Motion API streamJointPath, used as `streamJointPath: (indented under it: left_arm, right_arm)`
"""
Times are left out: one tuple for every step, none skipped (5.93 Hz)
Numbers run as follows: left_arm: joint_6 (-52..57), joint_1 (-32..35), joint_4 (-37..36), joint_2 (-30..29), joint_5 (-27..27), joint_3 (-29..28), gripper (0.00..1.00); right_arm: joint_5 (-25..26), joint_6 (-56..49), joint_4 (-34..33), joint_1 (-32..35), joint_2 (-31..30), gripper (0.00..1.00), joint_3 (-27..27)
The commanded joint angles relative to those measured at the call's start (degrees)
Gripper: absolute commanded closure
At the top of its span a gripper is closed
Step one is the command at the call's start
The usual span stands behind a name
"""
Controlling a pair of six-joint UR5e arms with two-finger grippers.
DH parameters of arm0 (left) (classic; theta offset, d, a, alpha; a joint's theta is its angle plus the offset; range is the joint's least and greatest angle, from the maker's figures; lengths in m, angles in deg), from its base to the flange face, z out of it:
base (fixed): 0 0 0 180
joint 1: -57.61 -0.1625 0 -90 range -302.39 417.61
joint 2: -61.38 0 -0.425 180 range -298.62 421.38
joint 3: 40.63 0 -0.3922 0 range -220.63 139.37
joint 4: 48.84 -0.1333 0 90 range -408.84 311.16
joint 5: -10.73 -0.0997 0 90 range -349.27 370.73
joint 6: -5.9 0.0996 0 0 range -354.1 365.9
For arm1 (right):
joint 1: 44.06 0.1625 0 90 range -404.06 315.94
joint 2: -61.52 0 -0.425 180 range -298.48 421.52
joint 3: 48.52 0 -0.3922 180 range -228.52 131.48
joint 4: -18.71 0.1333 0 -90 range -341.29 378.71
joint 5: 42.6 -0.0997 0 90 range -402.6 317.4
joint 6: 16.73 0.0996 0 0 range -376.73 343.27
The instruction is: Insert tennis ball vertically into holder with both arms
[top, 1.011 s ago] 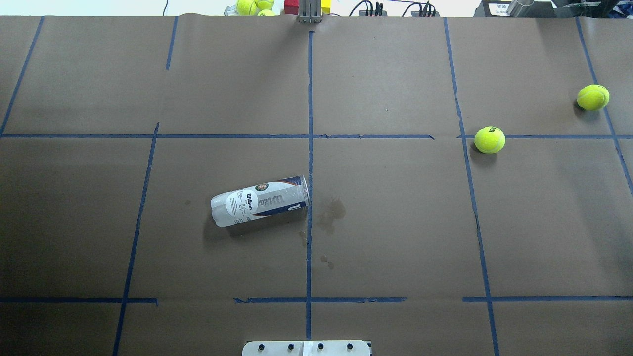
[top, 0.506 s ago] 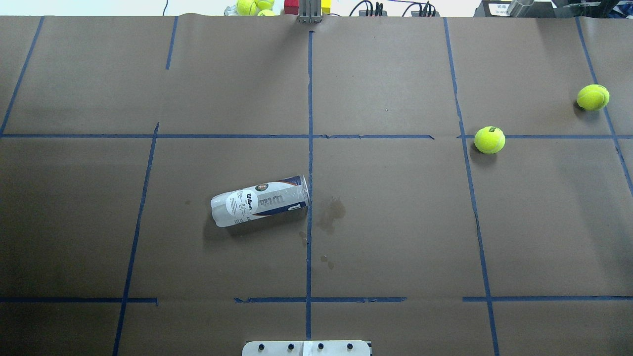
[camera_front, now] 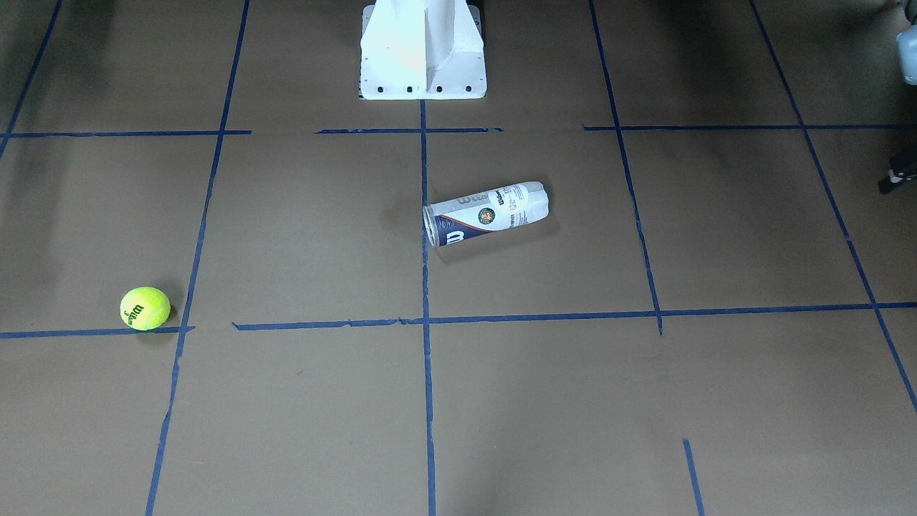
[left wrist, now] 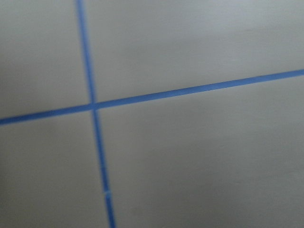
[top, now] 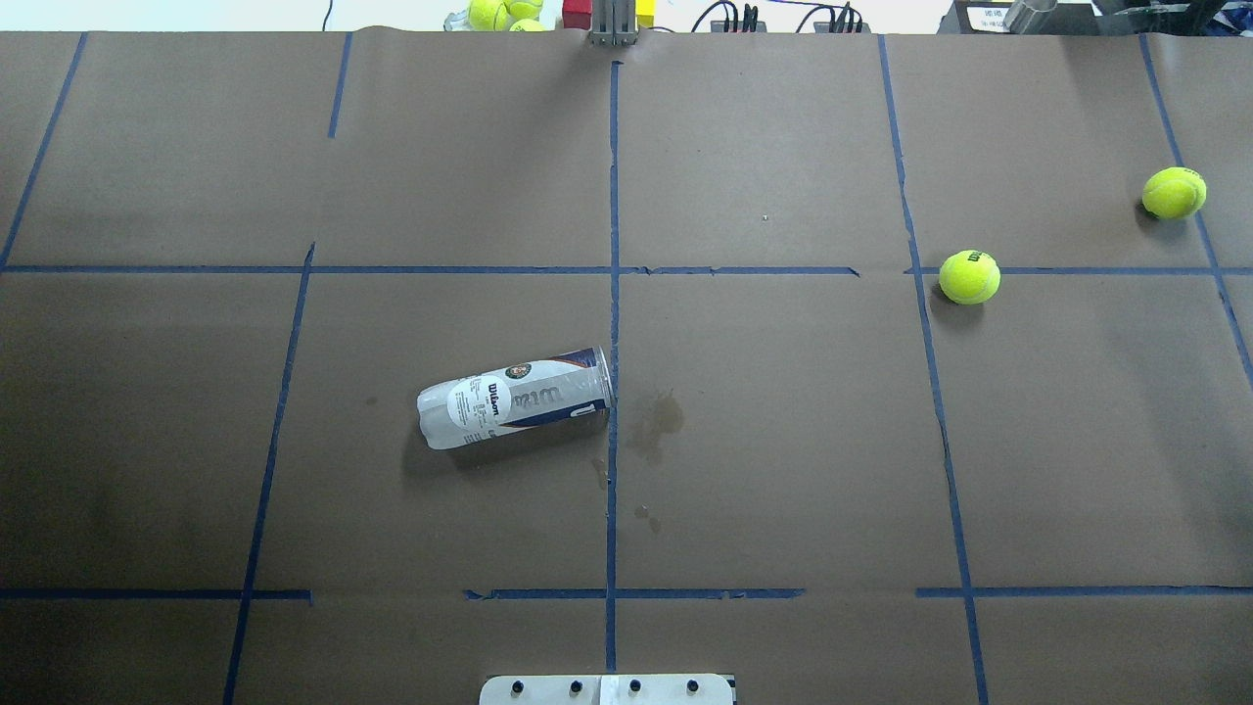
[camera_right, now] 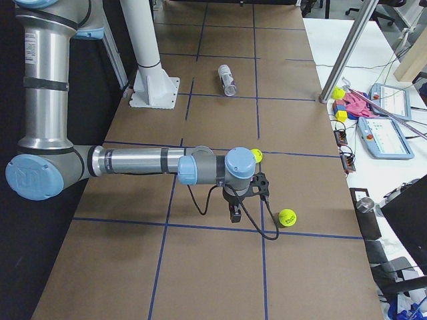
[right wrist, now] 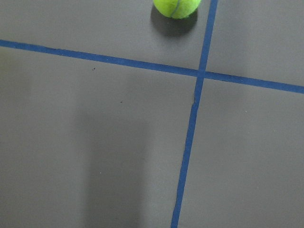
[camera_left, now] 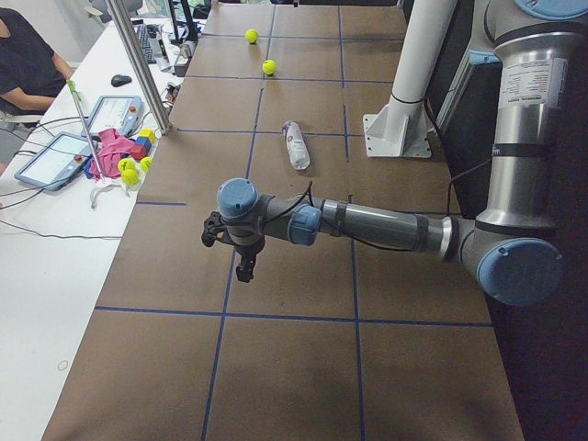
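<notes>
**Fig. Opening state: ball and holder both lie untouched**

Clock directions are read on the overhead view, with 12 o'clock at the table edge farthest from my base.

The tennis ball point(top: 969, 277) rests on the table point(top: 783, 490) at about 2 o'clock from centre. It sits on a blue tape line point(top: 1077, 270), and nothing grips it. A second ball point(top: 1174, 192) lies well apart from it, farther out toward 2 o'clock.

The holder point(top: 514, 397) lies on its side just at 9 o'clock of centre, well apart from both balls. Its mouth faces 3 o'clock and reaches the central tape line. In the front-facing view no ball shows in that mouth.

My right arm point(camera_right: 133, 160) hangs above the table near the two balls, and its wrist camera catches one ball point(right wrist: 176, 7) at the 12 o'clock edge of its frame. My left arm point(camera_left: 386, 225) reaches over bare table at the 9 o'clock end, well apart from the holder, and its wrist camera shows only tape.

Both sets of jaws show only in the side views, and both are released. Neither grasps the ball or the holder.

I judge that no step is done. The holder has yet to be gripped and stood mouth-up, the ball lifted, and the ball lowered in vertically.
</notes>
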Motion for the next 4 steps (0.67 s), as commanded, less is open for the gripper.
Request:
streamJointPath:
  left_arm:
    - [-2.51,-10.07,1.76,-4.01,-0.38,5.86,0.0]
    - [-2.78,-14.82,1.67,-10.65,-0.29,6.07,0.0]
    - [-5.48,-20.96,1.85,-16.9,-0.64,5.89,0.0]
    - [-5.59,-28.68,1.76,-23.4,-4.73,5.72,0.0]
  right_arm:
    - [-0.25,0.0,0.0,-0.01,-0.03,0.0,-0.11]
    - [-0.6,0.0,0.0,-0.01,-0.03,0.0,0.06]
    - [-1.04,0.0,0.09,-0.01,-0.03,0.0,-0.2]
    - [-2.26,0.0,0.18,-0.01,-0.03,0.0,-0.03]
